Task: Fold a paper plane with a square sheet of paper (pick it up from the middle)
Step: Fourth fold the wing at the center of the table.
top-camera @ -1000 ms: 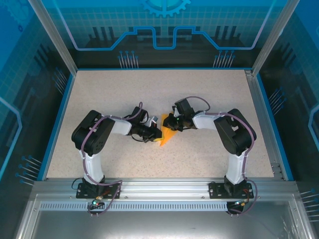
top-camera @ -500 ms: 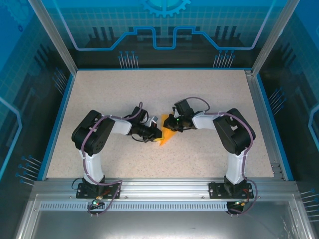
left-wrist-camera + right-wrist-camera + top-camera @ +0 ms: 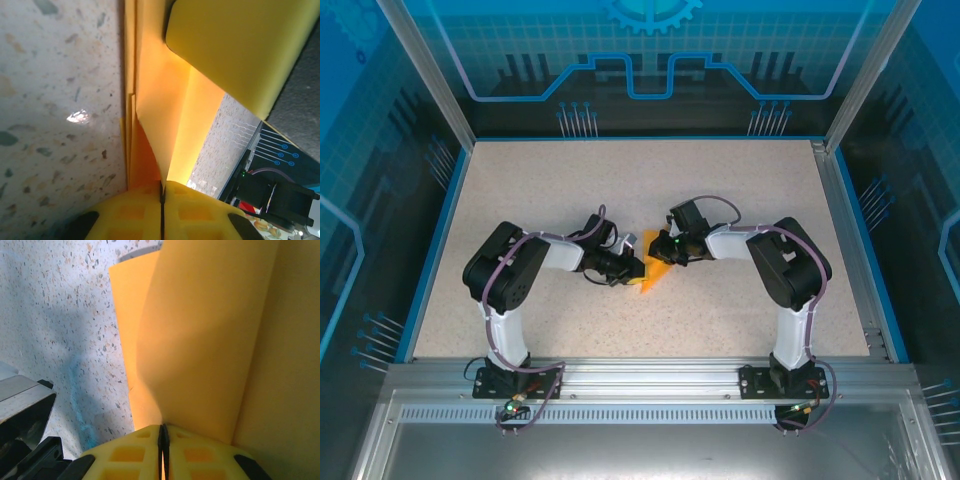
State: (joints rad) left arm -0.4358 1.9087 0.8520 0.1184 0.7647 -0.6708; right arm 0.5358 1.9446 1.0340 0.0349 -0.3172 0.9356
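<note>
The paper plane (image 3: 651,277) is a narrow orange-yellow folded piece at the middle of the table, between both arms. My left gripper (image 3: 637,268) comes in from the left and is shut on it. In the left wrist view a thin flap of the paper (image 3: 160,115) runs into the closed left gripper (image 3: 161,187), with stacked layers beside it. My right gripper (image 3: 661,251) meets it from the right. In the right wrist view the right gripper (image 3: 162,429) is shut on a curved sheet of the paper (image 3: 200,335). The right gripper's yellow pad (image 3: 240,45) presses near the paper's far end.
The speckled table (image 3: 620,180) is bordered by a blue rim (image 3: 430,250) and transparent walls. A metal rail (image 3: 640,375) with both arm bases runs along the near edge. Bare tabletop lies all around the two grippers.
The right arm has shifted very slightly to the left. Both grips on the paper stay as they were.
</note>
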